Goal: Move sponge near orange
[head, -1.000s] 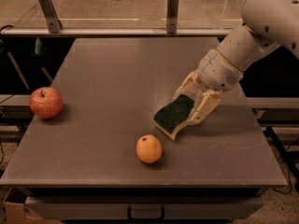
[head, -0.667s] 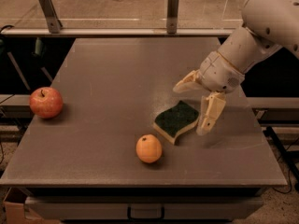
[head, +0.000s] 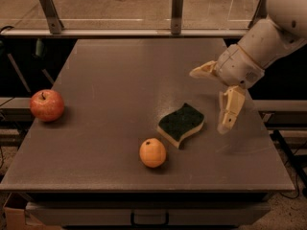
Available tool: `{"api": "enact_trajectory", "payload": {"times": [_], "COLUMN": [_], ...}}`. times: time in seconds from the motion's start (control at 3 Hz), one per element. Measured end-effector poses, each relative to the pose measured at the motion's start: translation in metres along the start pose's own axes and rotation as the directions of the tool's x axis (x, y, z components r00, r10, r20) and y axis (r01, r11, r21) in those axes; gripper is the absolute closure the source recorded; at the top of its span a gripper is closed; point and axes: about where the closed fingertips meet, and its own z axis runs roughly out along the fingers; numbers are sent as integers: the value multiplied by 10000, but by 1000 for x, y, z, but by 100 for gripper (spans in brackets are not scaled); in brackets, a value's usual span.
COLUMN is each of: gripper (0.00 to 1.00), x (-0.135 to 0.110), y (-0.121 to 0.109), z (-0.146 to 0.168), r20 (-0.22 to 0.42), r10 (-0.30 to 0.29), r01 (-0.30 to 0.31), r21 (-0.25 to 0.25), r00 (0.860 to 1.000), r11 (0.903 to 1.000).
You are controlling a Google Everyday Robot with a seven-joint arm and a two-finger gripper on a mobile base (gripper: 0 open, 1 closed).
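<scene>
Big change in the last sec: the two-finger cream-coloured gripper [head: 207, 101] had the wavy-edged sponge [head: 181, 123] (dark green scrub top over pale yellow foam) pinched and tilted just above the surface. Then the fingers spread and let it go. Now the sponge lies flat on the grey matte table [head: 120, 80], green side up, w/ nothing touching it.

The gripper has backed off up and to the camera's right. Its fingers are wide apart and empty, one pointing toward centre-table and the other hanging down near the table's right edge. The white arm [head: 268, 37] runs off to the upper-right corner.

Sponge pos: it's below and camera-left of the gripper, clear of both fingers. The lower finger is the closer one, just off the sponge's right end.

Rel. to the goal: the small round orange fruit w/ the dark stem dot [head: 152, 152] sits toward the front of the table, and the sponge is just beside it, up and to its right. I see a thin gap, so I don't think they touch. The red apple w/ the stem [head: 47, 104] is well apart at the far left edge.

My read: placement looks done and the task is approx complete. All that's left is pulling the arm clear w/out clipping the sponge.
</scene>
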Motion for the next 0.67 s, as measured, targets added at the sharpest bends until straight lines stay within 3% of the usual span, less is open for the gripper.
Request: {"api": "enact_trajectory", "payload": {"times": [0.33,0.67], "gripper": [0,0], "x": [18,6], "y": [-14,-28], "z": [-68,-106], "r20": [412,488], "r10": [604,284], "r01": [-667,-404], "r21": [1739,2663], "r00": [9973,9984], "r11": [9825,9630]}}
